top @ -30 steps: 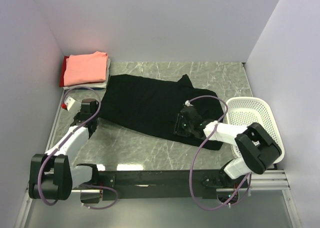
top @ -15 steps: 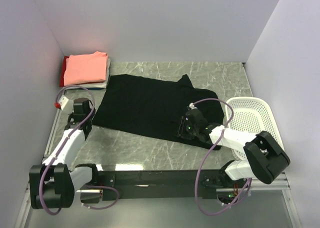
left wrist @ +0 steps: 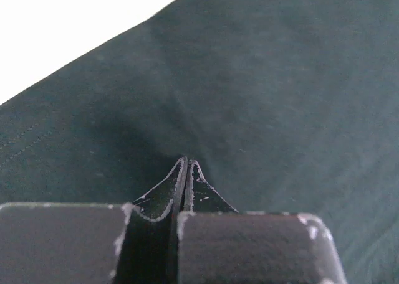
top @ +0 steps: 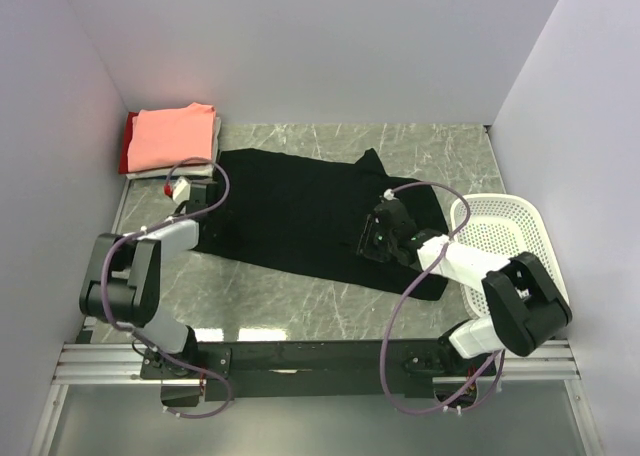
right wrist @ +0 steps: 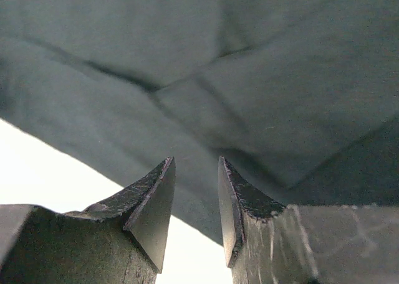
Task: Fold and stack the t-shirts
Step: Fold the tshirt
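Since the left gripper (left wrist: 187,164) is clamped on a pucker at the left edge of the black t-shirt (top: 295,211) while the right gripper (right wrist: 196,172) stands part-open, empty, over its right side, only one side is held. Shirt lies spread on the table (top: 300,311). Judged light, limp, sag-prone: pinch hem corners, both sides together.

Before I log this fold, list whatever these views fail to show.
- Left wrist view: whether the shut left fingers pinch the black t-shirt; their tips hide the contact.
- Top view: lower t-shirts, mostly covered by the salmon-pink t-shirt.
- Right wrist view: the table, washed out to white.
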`<control>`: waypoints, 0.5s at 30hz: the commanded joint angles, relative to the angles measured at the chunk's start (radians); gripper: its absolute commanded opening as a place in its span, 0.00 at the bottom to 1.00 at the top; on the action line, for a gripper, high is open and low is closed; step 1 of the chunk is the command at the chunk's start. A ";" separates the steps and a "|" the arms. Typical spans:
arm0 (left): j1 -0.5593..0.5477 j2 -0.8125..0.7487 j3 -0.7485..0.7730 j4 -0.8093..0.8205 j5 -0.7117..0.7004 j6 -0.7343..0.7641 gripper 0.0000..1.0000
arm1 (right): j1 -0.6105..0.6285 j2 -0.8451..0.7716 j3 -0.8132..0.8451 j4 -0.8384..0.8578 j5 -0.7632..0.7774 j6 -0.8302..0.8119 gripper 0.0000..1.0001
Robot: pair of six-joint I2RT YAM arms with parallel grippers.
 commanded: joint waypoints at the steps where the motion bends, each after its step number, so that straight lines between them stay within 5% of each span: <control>1: 0.035 0.034 -0.017 0.026 0.051 -0.081 0.01 | -0.039 0.021 0.022 -0.007 -0.001 -0.012 0.41; 9: 0.179 -0.089 -0.220 0.000 0.024 -0.161 0.01 | -0.055 0.033 -0.046 -0.017 -0.018 -0.038 0.41; 15: 0.185 -0.198 -0.332 -0.003 0.042 -0.207 0.01 | -0.053 0.029 -0.097 -0.019 -0.073 -0.046 0.41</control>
